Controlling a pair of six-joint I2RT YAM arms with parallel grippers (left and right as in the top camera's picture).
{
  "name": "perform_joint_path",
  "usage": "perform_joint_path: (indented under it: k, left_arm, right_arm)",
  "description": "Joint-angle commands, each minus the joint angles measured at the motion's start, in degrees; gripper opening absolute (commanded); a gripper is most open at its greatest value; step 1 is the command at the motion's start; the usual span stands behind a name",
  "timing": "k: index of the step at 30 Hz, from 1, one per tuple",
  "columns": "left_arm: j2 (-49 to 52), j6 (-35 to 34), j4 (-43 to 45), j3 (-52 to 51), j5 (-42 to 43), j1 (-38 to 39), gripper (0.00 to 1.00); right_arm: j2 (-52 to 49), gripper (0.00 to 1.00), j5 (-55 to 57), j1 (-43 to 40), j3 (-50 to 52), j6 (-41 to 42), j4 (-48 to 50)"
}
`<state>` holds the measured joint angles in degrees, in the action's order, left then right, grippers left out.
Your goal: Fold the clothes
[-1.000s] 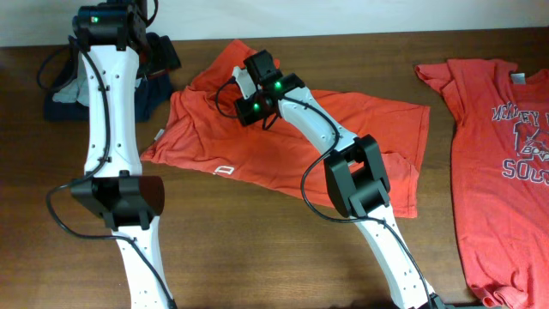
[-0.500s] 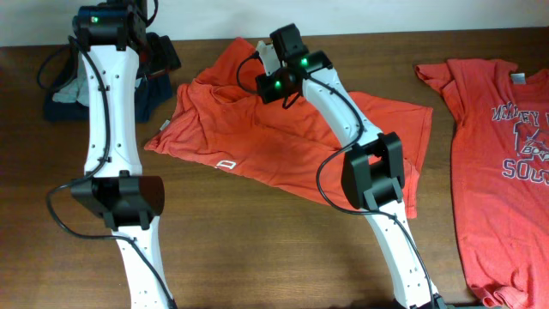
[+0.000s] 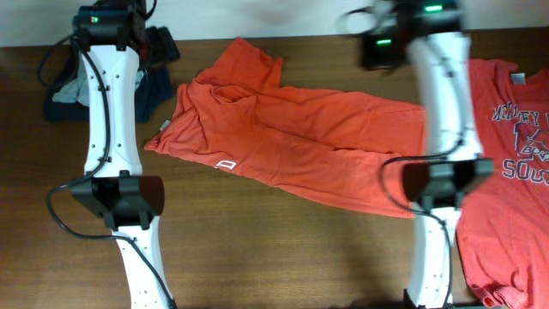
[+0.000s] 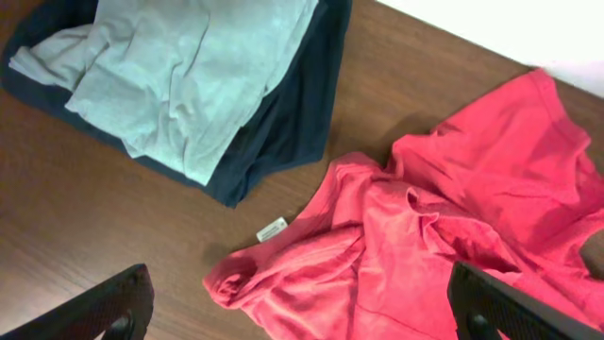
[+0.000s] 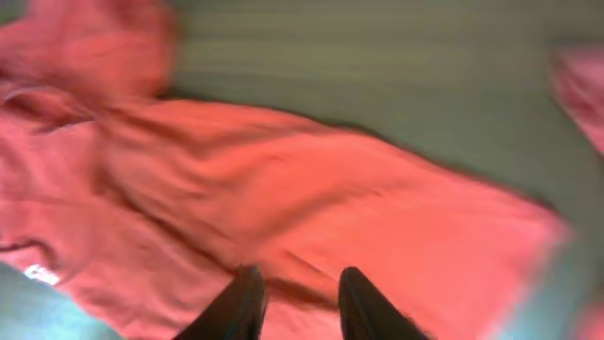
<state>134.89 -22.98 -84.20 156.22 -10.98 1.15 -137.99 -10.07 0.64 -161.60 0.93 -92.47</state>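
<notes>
An orange-red T-shirt lies crumpled across the middle of the table, a small white logo near its front edge. It also shows in the left wrist view and, blurred, in the right wrist view. My left gripper is open and empty, hovering by the shirt's left end, near the back left in the overhead view. My right gripper is open with nothing between its fingers, above the table behind the shirt; overhead it is a blur near the back edge.
A second orange-red T-shirt with white print lies flat at the right edge, partly under my right arm. A grey garment on a navy one lies at the back left. A white care label sticks out at the shirt's left end.
My right arm has swung fast from the shirt's upper left part to the back right, off the shirt. The shirt shifted slightly and now lies still. The left arm has not moved.
</notes>
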Motion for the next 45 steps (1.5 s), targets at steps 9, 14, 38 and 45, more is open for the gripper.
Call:
perform_joint_path:
  k: [9,14,38,45]
  left_arm:
    - [-0.35,0.31,-0.61,0.09,1.29,0.28,0.99]
    - [0.13,0.26,-9.81,-2.29,3.26,0.28,0.10]
    - [0.13,-0.37,18.58,-47.58,6.47,0.11,0.00]
    - [0.13,-4.15,16.96,-53.16,2.56,0.11,0.00]
  right_arm:
    - [1.33,0.62,0.90,-18.91,0.28,2.75,-4.87]
    - [1.33,0.98,0.90,-23.23,0.28,2.78,-4.85]
    - [1.33,0.99,0.90,-25.09,0.28,2.78,-4.68]
    - [1.33,0.98,0.90,-25.09,0.28,2.78,-4.68]
